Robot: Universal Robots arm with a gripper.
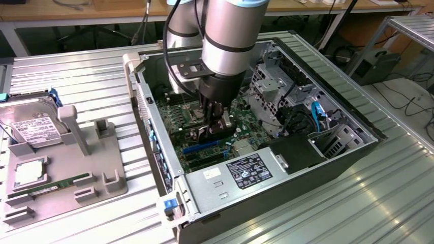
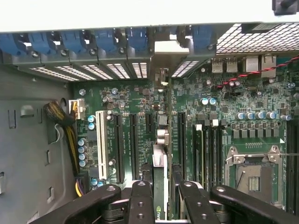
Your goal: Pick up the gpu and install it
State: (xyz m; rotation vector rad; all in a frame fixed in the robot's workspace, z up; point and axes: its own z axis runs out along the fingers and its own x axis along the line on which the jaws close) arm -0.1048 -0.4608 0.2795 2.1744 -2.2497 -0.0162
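Note:
The gpu (image 2: pixel 160 173) stands on edge between my fingers (image 2: pixel 140 198), seen edge-on as a thin dark card. It runs toward the case's rear wall, and its pale bracket end (image 2: pixel 167 46) sits at the slot openings. My gripper (image 2: pixel 161 193) is shut on it. In the exterior view my gripper (image 1: pixel 215 126) reaches down inside the open computer case (image 1: pixel 339 147). There it holds the gpu (image 1: pixel 209 134) low over the green motherboard (image 1: pixel 178 122), above the black expansion slots (image 2: pixel 133 144). Whether the card sits in a slot I cannot tell.
A white slot (image 2: pixel 101 144), the CPU socket (image 2: pixel 254 170) and memory slots (image 2: pixel 208 154) flank the card. The silver power supply (image 1: pixel 247 170) and drive cage (image 1: pixel 271 84) crowd the case. On the exterior view's left, a grey holder (image 1: pixel 101 185) carries a hard drive (image 1: pixel 30 124) and a green memory stick (image 1: pixel 51 184).

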